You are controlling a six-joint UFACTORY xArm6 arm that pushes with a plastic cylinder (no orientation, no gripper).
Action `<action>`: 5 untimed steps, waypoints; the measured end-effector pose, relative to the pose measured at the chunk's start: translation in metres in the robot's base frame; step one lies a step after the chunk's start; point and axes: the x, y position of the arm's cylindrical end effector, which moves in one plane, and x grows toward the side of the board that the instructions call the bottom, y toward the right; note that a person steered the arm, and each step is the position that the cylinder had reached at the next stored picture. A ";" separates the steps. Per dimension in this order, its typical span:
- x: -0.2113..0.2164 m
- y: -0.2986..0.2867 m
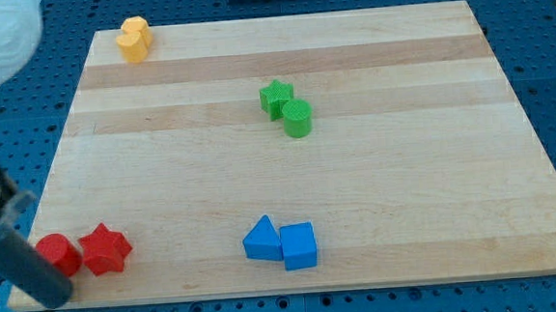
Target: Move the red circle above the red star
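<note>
Tabletop (377,198): pale wood, banded grain, smooth matt finish. Red circle (59,255), red star (105,249) and blue blocks (281,243): smooth, plastic-looking, slight sheen. Rod (24,268): dark, matt.

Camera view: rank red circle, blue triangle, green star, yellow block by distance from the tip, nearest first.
From my tip, at the view's bottom left:
1. red circle, just above-right of it, bottom left.
2. blue triangle, bottom centre.
3. green star, upper centre.
4. yellow block, top left; close to the star's distance, so 3 and 4 are uncertain.
</note>
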 end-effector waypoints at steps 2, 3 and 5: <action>0.000 -0.016; -0.009 0.001; -0.029 0.003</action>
